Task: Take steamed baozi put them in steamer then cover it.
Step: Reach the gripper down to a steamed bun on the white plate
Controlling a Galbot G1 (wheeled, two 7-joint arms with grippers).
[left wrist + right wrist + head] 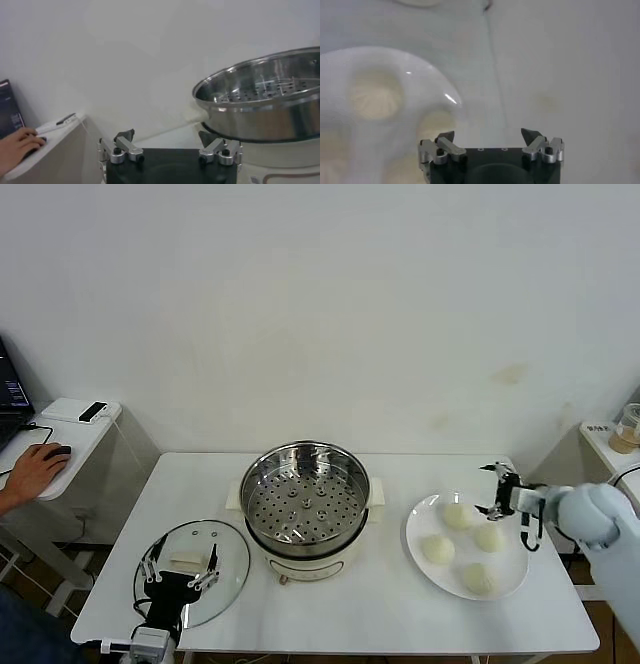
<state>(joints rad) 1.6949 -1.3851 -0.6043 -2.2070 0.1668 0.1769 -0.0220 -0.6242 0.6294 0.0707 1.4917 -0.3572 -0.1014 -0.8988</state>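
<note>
No brand, label or readable writing shows on anything. On the white tabletop (400, 604) the steamer (305, 504) stands at centre, uncovered, its perforated tray bare. At its 3 o'clock a white plate (420, 524) carries four steamed baozi (459, 515); at its 8 o'clock the cover (225, 559) lies flat. The left end effector (180, 569) hovers over the cover, fingers apart. The right end effector (500, 491) hangs over the plate's 1 o'clock rim, fingers apart. Only the head view shows the cover; the left wrist view shows the steamer's wall from the side and a person's hand (17, 147) on a side table; the right wrist view shows plate and buns
</note>
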